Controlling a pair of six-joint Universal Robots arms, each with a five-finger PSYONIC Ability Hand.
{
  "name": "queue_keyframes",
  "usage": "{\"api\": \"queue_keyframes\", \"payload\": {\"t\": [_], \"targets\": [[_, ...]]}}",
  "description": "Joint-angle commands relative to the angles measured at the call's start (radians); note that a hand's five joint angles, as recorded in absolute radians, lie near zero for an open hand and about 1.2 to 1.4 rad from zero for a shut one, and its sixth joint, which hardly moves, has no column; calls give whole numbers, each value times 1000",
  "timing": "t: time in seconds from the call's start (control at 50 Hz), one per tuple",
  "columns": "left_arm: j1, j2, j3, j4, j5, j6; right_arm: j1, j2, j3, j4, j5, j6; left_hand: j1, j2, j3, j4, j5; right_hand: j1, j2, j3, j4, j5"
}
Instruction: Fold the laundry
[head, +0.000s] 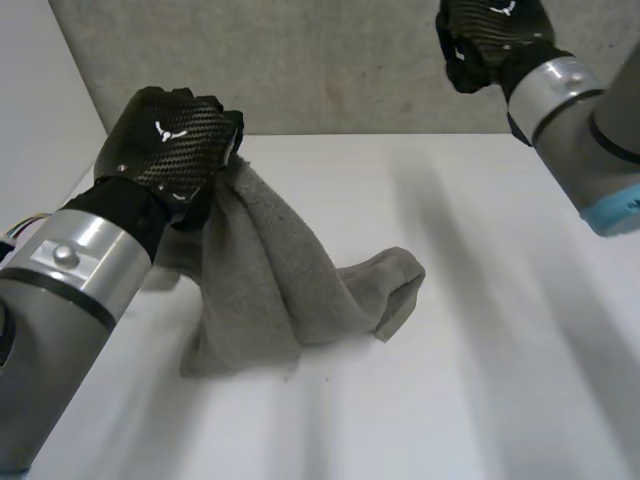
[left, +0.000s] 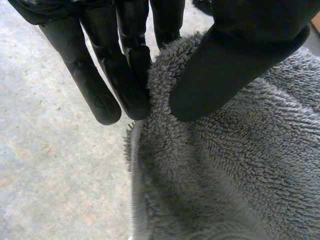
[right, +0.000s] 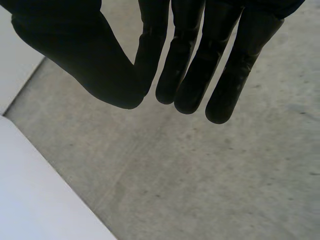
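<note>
My left hand (head: 170, 150) holds a grey terry towel (head: 270, 290) up by its top end at the table's back left. The towel hangs down from it and trails to the right in a crumpled heap on the white table (head: 460, 360). Seen from the left wrist, the thumb (left: 235, 65) presses the towel's (left: 225, 165) edge against the fingers (left: 125, 75). My right hand (head: 490, 40) is raised high at the back right, far from the towel. In the right wrist view its thumb (right: 100, 60) meets the fingers (right: 220, 60) with nothing between them.
A speckled grey wall (head: 330, 60) stands along the table's far edge, right behind both hands. The right wrist view faces this wall (right: 225, 175), with a strip of the white table (right: 35, 190) beside it.
</note>
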Motion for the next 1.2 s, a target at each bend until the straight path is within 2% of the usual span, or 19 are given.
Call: {"api": "queue_keyframes", "payload": {"t": [0.02,0.04,0.06,0.1,0.22,0.4,0.46,0.5,0.52,0.58,0.6,0.62,0.66,0.68,0.72,0.82,0.98,1.12,1.2], "targets": [[-26,-3,-8,2,-2,-5,-7,-32,183,16,-216,2,235,186,182,179,212,-356,-553,-557,-567,-525],[-37,11,-8,2,-1,-6,-7,8,174,71,-286,0,235,186,182,179,212,-493,-690,-694,-703,-662],[-37,11,-8,2,-1,-6,-7,8,174,71,-286,0,235,186,182,179,212,-494,-691,-695,-705,-663],[-64,35,-7,-2,-2,-3,5,100,112,199,-405,-10,235,186,182,179,212,-512,-709,-713,-722,-681],[-118,126,-1,-33,-1,1,27,271,-48,428,-565,-17,235,186,182,179,212,-512,-709,-713,-722,-681],[-118,148,-1,-50,-1,1,101,428,-125,551,-592,-133,235,186,182,179,212,-482,-680,-684,-693,-652],[-110,138,-4,-50,1,1,131,467,-136,603,-585,-213,235,186,182,179,212,-230,-427,-431,-441,-399],[-98,131,-4,-42,2,1,139,474,-203,620,-552,-274,235,186,182,179,212,415,217,213,204,245],[-98,131,-4,-42,2,1,139,474,-203,620,-552,-274,235,186,182,179,212,418,221,216,207,249],[-72,111,5,-41,4,3,136,461,-354,587,-424,-261,235,186,182,179,212,418,221,217,207,249],[-61,85,18,-38,4,4,139,444,-433,526,-282,-229,235,186,182,179,212,418,221,217,207,249],[-61,85,18,-38,4,5,139,444,-433,525,-280,-228,235,186,182,179,212,418,221,217,207,249],[-48,13,71,-18,2,8,121,338,-453,331,-11,-137,235,186,182,179,212,418,221,217,207,249],[-47,13,71,-18,2,8,121,338,-453,330,-10,-136,235,186,182,179,212,418,221,217,207,249],[-46,-65,148,5,-1,14,78,158,-304,83,112,-31,235,186,182,179,212,418,221,217,207,249],[-41,-168,249,42,-10,17,16,-76,12,-175,83,23,235,186,182,179,212,418,221,217,207,249],[-8,-262,242,132,-10,15,-13,-252,456,-239,62,-24,235,186,182,179,212,418,221,217,207,249],[-12,-317,97,156,1,15,-1,-276,777,-170,10,-242,235,186,182,179,212,418,221,217,207,249],[-24,-375,-20,178,1,15,24,-161,877,-109,-3,-380,235,186,182,179,212,418,221,217,207,249]]}}
